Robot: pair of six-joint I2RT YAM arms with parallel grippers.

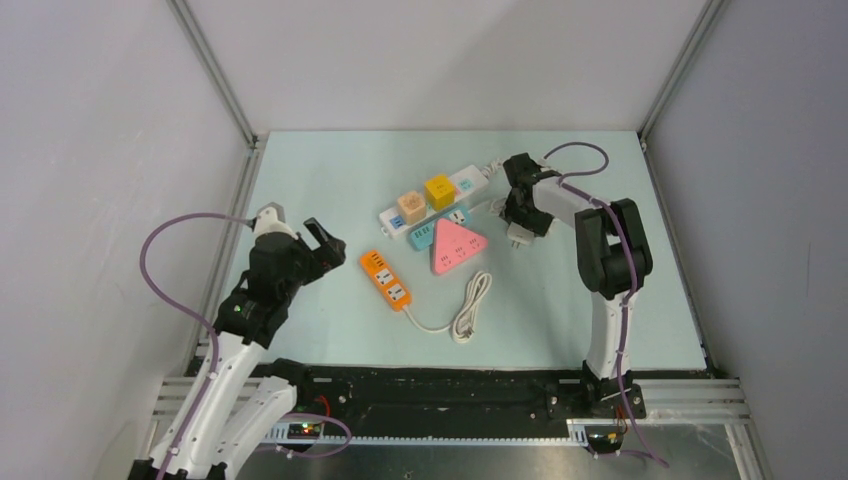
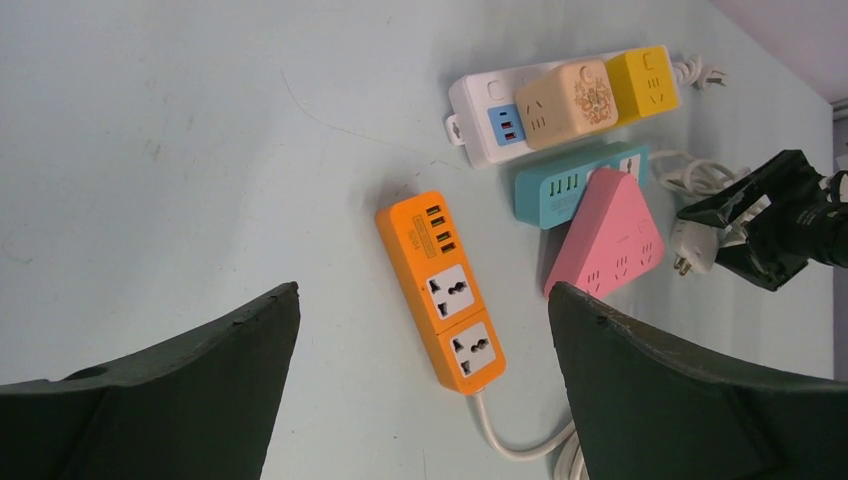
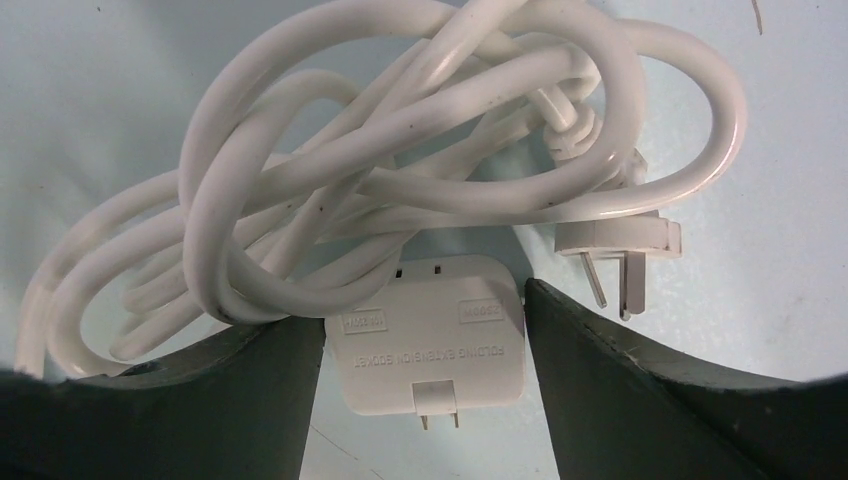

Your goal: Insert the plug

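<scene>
Two arms over a pale blue-green table. Right end effector: partly open, with its fingers set against the two sides of a white adapter plug, so the body is gripped between them. The adapter's two short prongs point back toward the wrist. Cannot tell whether the adapter is clear of the table surface. In the overhead view the adapter sits at the right edge of the socket cluster, near a pink triangular socket but apart from it. Beyond the adapter in the right wrist view, a tangled white cable lies on the table and ends in a flat-pinned cable plug. Left end effector: wide open, holding nothing, hovering over the left side of the table, well apart from the adapter. Nearest to it is an orange power strip, flat with its sockets facing up and its white cord coiled at the near end. Further back, a teal strip lies right against the pink socket. A white strip carries a beige cube and a yellow cube.
</scene>
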